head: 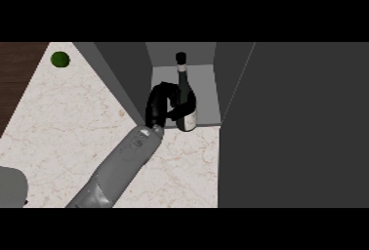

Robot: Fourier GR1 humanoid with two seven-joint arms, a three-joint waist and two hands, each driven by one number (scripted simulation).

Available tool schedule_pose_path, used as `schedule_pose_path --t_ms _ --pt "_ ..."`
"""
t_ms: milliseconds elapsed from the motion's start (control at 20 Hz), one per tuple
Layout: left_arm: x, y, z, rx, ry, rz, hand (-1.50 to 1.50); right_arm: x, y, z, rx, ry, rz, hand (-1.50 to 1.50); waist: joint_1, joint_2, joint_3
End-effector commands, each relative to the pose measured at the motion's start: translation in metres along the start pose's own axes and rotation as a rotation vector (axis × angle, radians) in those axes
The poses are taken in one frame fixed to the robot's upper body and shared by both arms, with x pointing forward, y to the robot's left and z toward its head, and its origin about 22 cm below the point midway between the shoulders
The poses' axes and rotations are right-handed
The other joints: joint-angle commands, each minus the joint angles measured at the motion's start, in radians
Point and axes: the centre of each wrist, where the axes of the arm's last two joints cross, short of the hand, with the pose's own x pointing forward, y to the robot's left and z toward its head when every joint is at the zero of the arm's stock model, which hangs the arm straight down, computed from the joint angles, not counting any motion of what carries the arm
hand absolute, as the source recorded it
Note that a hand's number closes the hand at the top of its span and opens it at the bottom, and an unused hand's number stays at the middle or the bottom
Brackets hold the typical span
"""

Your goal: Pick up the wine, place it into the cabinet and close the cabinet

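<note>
The wine bottle [186, 93] is held at the front of the open cabinet [184, 73], not yet set down on its pale grey shelf floor, its base overlapping the front edge of the compartment. Its dark neck and cap point toward the back of the cabinet, and a pale label shows low on its body near the front lip.

1 grey forearm comes in from the lower left of the head view and runs diagonally up to the cabinet opening. At its end the black hand [160, 105], which I take as the left hand by where it enters, has its fingers [180, 108] curled round the lower body of the bottle, grasping it; the thumb side arches over on the left of the bottle. The hand sits just inside the cabinet's front edge.

The cabinet's dark grey left wall slants down beside the hand, and a broad dark grey panel [296, 127] fills the right part of the view, standing out from the cabinet's right side over the table.

The table [65, 127] is pale marble with faint veins. A small green round fruit, likely a lime [60, 59], lies near its far left corner, well apart from the cabinet. A light grey rounded object [12, 188] shows at the lower left edge; I cannot tell what it is. The right hand shows nowhere.
</note>
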Motion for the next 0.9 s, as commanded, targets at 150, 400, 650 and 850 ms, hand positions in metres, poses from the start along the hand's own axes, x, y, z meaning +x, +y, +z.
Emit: schedule_pose_path --t_ms 150,400,650,850 --pt "-0.027 0.002 -0.010 0.019 0.083 -0.064 1.50 0.024 0.004 0.010 0.043 -0.049 -0.047 -1.50 -0.016 0.012 -0.002" --pt "-0.030 0.008 -0.020 0.061 0.123 -0.091 1.50 0.018 0.007 0.001 0.041 -0.072 -0.066 -1.50 -0.019 0.018 -0.003" --pt "-0.039 0.016 -0.024 0.110 0.110 -0.037 1.50 0.008 0.005 0.002 0.034 -0.062 -0.066 -1.50 -0.021 0.022 -0.003" --pt "-0.028 0.017 -0.033 0.128 0.113 -0.023 1.50 0.015 0.002 0.008 0.055 -0.057 -0.063 -1.50 -0.031 0.021 -0.003"
